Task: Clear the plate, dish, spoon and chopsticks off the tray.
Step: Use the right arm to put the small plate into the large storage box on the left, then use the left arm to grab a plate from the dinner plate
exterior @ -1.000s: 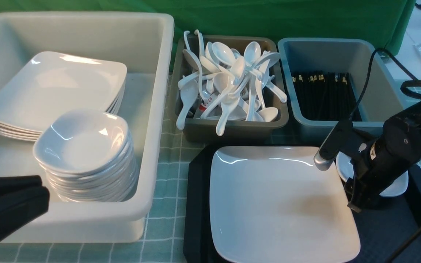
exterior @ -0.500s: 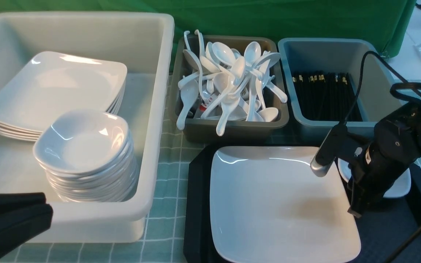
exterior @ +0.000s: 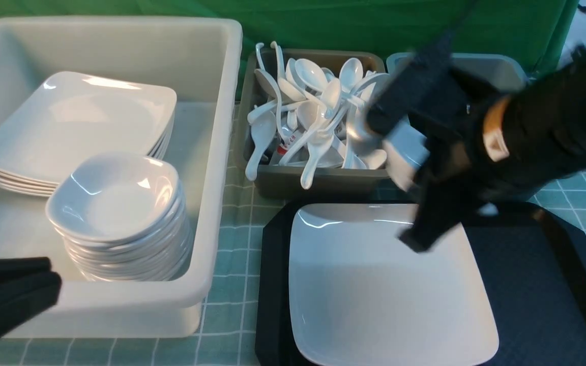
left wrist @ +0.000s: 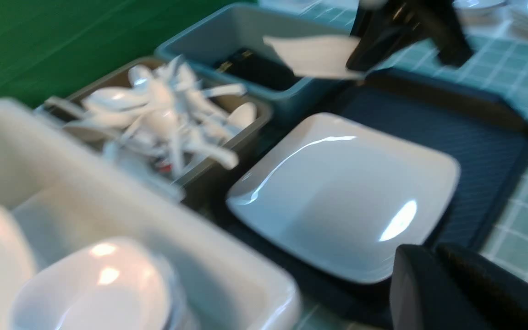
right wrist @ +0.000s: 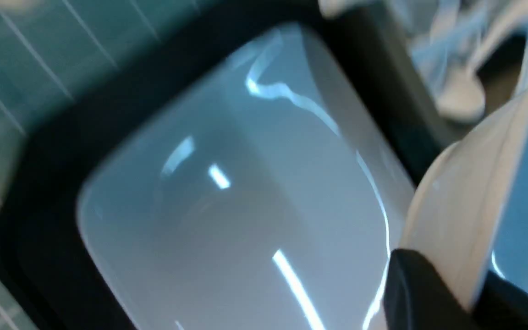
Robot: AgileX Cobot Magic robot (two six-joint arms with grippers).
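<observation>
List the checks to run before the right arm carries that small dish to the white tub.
1. Grip: right claw shut on the small dish at its rim: ok.
2. Lift: small dish clear of the tray: ok.
3. Landing: stack of dishes in the white tub upright, top free: ok.
4. Path: clearance over the spoons sticking out of their bin: cannot tell.
5. Left side: left claw shut, by the tub's near side; clear of the stack: cannot tell.
6. Remaining: plate lies on the tray: ok.

White plate (exterior: 389,290), black diamond-textured tray (exterior: 527,284), teal checked cloth (exterior: 227,305), green backdrop (exterior: 323,25).
</observation>
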